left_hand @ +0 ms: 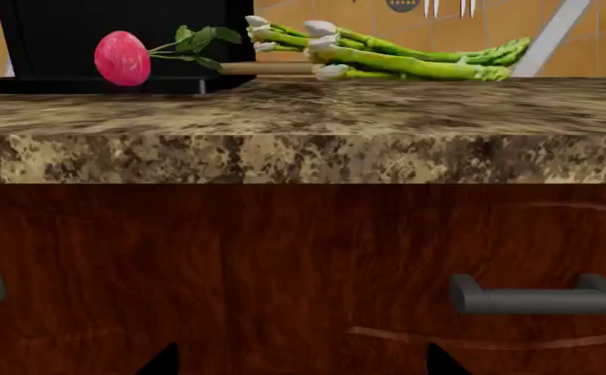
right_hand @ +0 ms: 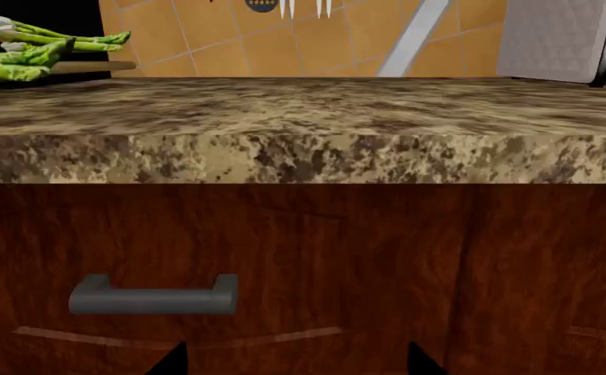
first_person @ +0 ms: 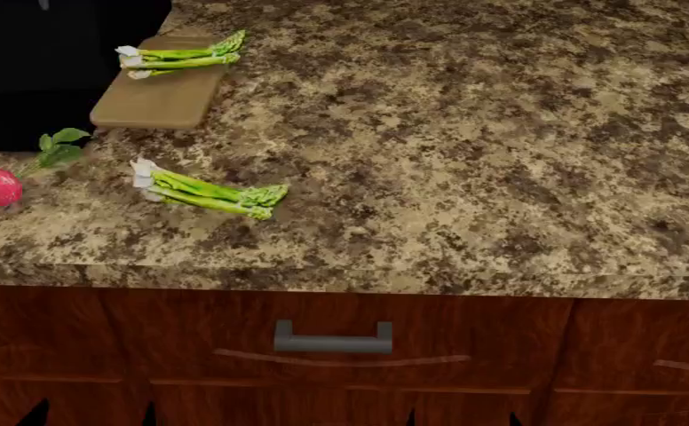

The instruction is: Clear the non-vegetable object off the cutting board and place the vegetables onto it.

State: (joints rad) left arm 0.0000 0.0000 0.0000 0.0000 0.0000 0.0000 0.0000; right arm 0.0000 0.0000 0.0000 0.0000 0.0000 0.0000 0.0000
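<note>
The tan cutting board [first_person: 155, 98] lies at the counter's back left with one asparagus bundle [first_person: 182, 58] on it. A second asparagus bundle [first_person: 209, 193] lies on the counter in front of the board. The pink-red radish [first_person: 1, 187] rests near the left edge. The left wrist view shows the radish [left_hand: 122, 58] and asparagus [left_hand: 408, 58] over the counter lip. No non-vegetable object is on the board. My left gripper [first_person: 91, 414] and right gripper [first_person: 463, 417] hang open and empty below the counter, facing the drawer fronts.
A big black machine [first_person: 36, 62] stands behind the radish at the back left. A grey drawer handle [first_person: 333, 339] sits between my two grippers. The speckled granite counter [first_person: 475, 160] stretches to the right, and a tiled wall [right_hand: 282, 47] rises behind it.
</note>
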